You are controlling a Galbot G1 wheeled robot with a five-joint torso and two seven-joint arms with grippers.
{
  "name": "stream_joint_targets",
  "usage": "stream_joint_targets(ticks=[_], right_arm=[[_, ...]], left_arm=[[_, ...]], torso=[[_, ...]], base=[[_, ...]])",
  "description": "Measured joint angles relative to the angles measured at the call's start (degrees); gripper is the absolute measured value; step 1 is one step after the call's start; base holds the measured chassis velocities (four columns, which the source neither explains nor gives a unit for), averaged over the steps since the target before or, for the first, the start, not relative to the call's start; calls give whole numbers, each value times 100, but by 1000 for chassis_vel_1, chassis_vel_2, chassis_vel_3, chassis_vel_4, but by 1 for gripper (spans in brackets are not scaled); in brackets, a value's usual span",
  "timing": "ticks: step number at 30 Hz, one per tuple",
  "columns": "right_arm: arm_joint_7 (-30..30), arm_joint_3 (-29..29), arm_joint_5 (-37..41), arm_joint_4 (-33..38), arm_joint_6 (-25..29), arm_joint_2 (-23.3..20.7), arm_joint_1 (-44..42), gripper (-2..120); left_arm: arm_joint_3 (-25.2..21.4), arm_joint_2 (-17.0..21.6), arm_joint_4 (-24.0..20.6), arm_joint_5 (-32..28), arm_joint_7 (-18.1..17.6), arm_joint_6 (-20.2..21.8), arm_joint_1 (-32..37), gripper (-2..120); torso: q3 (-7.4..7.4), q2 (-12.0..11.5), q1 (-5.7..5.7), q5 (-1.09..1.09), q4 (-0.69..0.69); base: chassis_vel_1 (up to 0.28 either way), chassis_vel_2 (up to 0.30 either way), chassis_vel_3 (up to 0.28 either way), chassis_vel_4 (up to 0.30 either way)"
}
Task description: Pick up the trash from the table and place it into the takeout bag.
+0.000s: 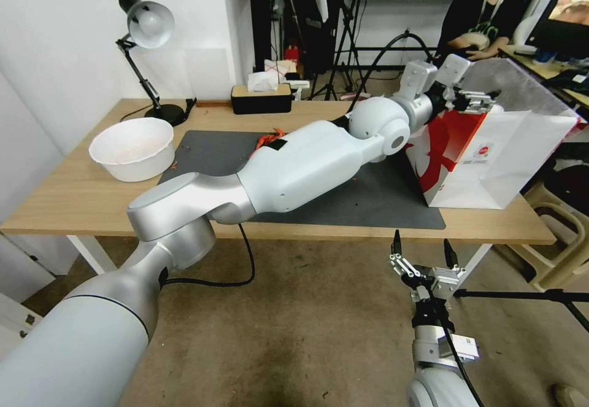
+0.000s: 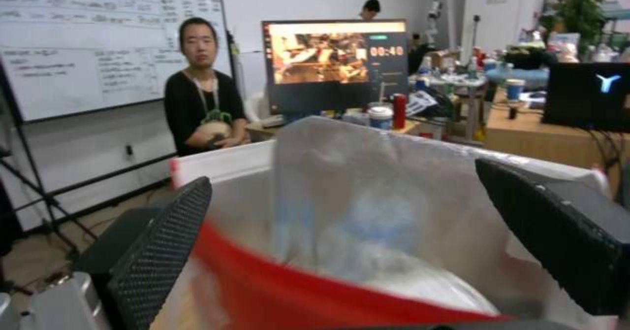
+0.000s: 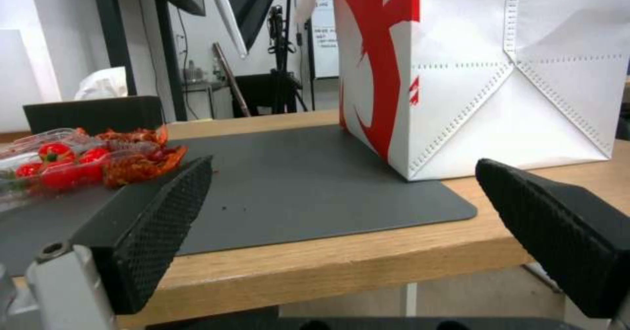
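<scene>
The takeout bag (image 1: 503, 161) stands upright at the right end of the table (image 1: 73, 192), its red side facing the mat (image 1: 368, 201). My left arm reaches across the table, and my left gripper (image 1: 475, 101) hovers open at the bag's mouth. In the left wrist view my left gripper (image 2: 344, 180) holds nothing. Behind it is the bag's silvery lining (image 2: 367, 172), with a blurred blue shape (image 2: 387, 221) and a white round shape (image 2: 433, 285) of trash inside. My right gripper (image 1: 423, 248) hangs open and unloaded in front of the table's front edge.
A large white bowl (image 1: 132, 147), a desk lamp (image 1: 147, 26) and a black tissue box (image 1: 261, 97) stand at the table's left and back. A clear tray of tomatoes (image 3: 52, 165) with red-orange crayfish (image 3: 141, 160) lies on the mat.
</scene>
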Motion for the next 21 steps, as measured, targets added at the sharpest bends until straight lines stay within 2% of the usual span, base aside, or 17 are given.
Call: stream_joint_targets(ticks=[9, 14, 20, 21], right_arm=[[0, -1, 0, -1, 0, 1, 11, 100], [4, 2, 0, -5, 0, 2, 7, 100], [9, -11, 0, -11, -5, 0, 27, 100], [8, -40, 0, -12, -11, 8, 31, 100]], left_arm=[[-113, 4, 11, 9, -15, 1, 47, 100], [-447, 102, -38, 29, -101, 29, 180, 100], [-662, 783, -375, 25, -131, 48, 442, 100], [-907, 1129, -583, 92, -173, 63, 736, 100]], torso=[[0, 0, 0, 0, 0], [0, 0, 0, 0, -2], [0, 0, 0, -1, 0], [0, 0, 0, -2, 0]], base=[[0, 0, 0, 0], [0, 0, 0, 0], [0, 0, 0, 0], [0, 0, 0, 0]])
